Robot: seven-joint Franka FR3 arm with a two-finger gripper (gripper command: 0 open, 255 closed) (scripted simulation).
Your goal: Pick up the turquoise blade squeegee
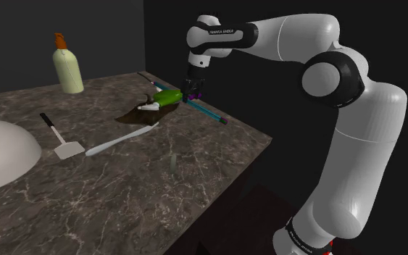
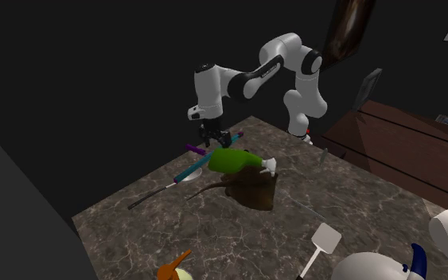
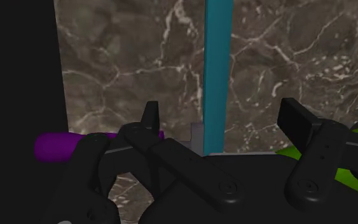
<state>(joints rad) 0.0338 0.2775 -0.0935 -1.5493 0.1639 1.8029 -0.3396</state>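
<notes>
Hovering low over the counter (image 1: 217, 156), the gripper (image 3: 222, 111) had its jaws wide, one finger on each side of the turquoise blade squeegee (image 3: 216, 57) and neither one touching it. The squeegee lay flat on the counter close to its right edge in the shoulder view, directly beneath the hand.

The likeliest fault from here was crowding. A purple cylinder (image 3: 56, 145) lay just beside the handle on one side and a green bottle-shaped thing (image 1: 167, 96) just beside it on the other. A finger coming down a little off line could therefore land on a neighbour, or pinch it together with the handle. The handle was slim, too; a closure off its middle might roll it aside toward the nearby edge rather than clamp it.

Its long axis ran along that edge, from the near right of the shoulder view to the far corner. That set it at right angles to the line on which the jaws would close, which suited the grasp. The turquoise stretch lay toward the near end and a thinner stretch toward the far corner; which end bore the blade I could not tell.

Farther off lay a brown patch (image 1: 133, 117), then a white spatula (image 1: 68, 151), and at the far left a pale bottle with an orange cap (image 1: 67, 69).
</notes>
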